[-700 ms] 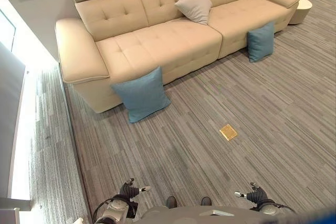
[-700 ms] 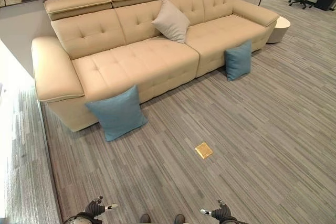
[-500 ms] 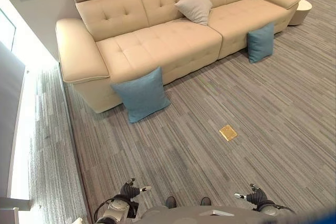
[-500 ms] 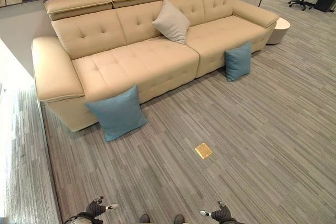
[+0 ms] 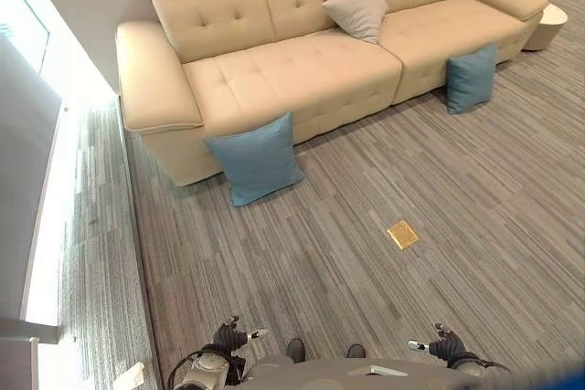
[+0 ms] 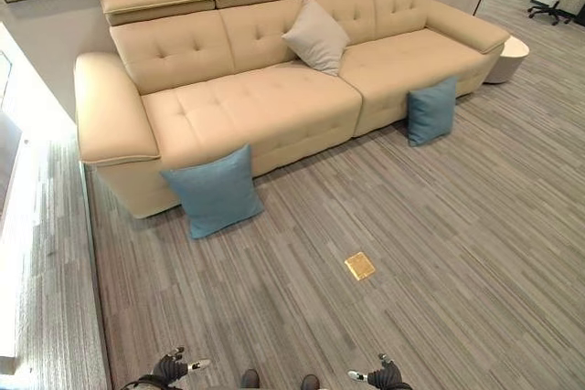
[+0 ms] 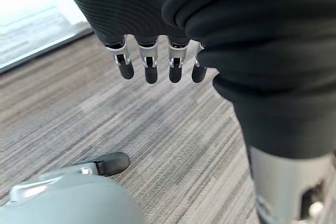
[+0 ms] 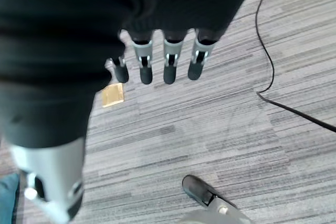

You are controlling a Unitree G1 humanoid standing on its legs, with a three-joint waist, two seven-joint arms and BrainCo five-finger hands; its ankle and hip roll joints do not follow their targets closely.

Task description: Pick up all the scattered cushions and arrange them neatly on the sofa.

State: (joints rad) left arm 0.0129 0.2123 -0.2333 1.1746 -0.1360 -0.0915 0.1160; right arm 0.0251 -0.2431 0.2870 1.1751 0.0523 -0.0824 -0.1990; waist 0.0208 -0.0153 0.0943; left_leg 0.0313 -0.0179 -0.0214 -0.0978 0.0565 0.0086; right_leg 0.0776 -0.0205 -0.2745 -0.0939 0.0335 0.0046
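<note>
My left hand (image 5: 230, 337) and right hand (image 5: 445, 347) hang low over the carpet (image 5: 366, 299), fingers relaxed, holding nothing.
Ahead, a brass floor plate (image 5: 402, 234); beyond, one blue cushion (image 5: 256, 158) leans against the sofa (image 5: 302, 70) front, another blue cushion (image 5: 472, 78) farther right, a grey cushion (image 5: 357, 4) on the seat.

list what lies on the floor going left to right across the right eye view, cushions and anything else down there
large blue square fabric cushion leaning on the beige sofa's front → small flat golden square floor plate → smaller blue square fabric cushion leaning on the sofa further right
</note>
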